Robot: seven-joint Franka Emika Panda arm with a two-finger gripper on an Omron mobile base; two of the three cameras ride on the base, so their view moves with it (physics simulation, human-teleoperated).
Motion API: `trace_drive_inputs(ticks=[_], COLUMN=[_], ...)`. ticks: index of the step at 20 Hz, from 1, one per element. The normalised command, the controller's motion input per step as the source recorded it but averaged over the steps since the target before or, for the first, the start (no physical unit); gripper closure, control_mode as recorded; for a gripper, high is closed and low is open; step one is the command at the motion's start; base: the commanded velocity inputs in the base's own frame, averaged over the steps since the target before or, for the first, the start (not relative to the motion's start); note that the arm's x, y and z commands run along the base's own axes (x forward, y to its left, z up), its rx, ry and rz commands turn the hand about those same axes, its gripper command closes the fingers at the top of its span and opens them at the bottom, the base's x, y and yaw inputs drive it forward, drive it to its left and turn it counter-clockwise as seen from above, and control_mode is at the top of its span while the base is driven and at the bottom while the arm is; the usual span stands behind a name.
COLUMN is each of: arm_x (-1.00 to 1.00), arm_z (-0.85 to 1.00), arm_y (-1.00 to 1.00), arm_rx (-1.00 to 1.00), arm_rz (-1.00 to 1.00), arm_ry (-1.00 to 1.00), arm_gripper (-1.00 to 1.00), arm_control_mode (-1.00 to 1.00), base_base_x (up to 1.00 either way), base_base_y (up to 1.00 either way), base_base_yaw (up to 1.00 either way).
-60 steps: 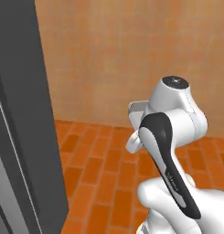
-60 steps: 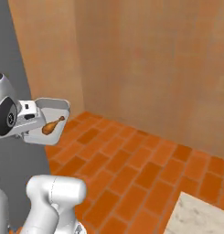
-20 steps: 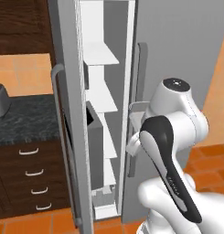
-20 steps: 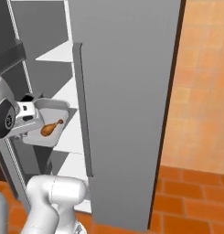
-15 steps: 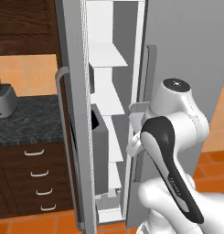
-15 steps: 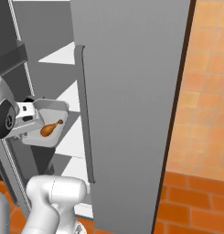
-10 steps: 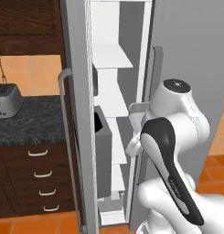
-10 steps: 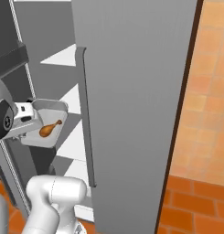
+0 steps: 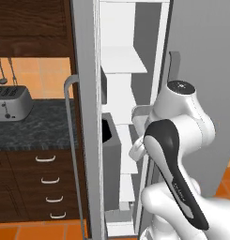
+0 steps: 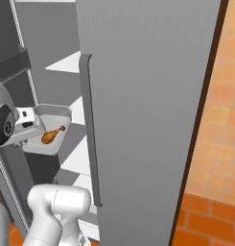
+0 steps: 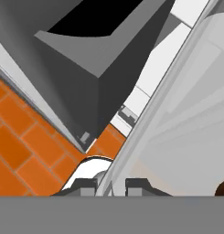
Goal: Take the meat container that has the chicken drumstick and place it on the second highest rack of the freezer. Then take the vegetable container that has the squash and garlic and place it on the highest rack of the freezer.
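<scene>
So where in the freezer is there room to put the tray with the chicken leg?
The white shelf high in the freezer looks bare, with open space above it up to the next shelf. Lower down it looks bare too; a dark grey bin is on the inside of the open left door. The hand holds the meat container with the chicken drumstick just outside the shelves.

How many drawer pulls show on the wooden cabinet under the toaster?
4, stacked vertically: top drawer pull, second, third, bottom. Others may be hidden behind the freezer door.
</scene>
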Motion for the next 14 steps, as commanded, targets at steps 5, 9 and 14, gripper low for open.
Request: trace_drive_inputs(ticks=[5, 9, 14], arm_x=[0.78, 1.00, 1.00], arm_z=[-0.06, 0.00, -0.04], arm_y=[0.02, 0.00, 0.00], arm_rx=[0.01, 0.00, 0.00], arm_rz=[0.08, 0.06, 0.00], arm_ry=[0.02, 0.07, 0.13], arm_gripper=[1.00, 1.00, 1.00], arm_control_mode=[-1.00, -1.00, -1.00], base_base_x=[0.09, 0.00, 0.00], base_base_y=[0.00, 0.00, 0.00], base_base_yaw=[0.01, 0.00, 0.00])
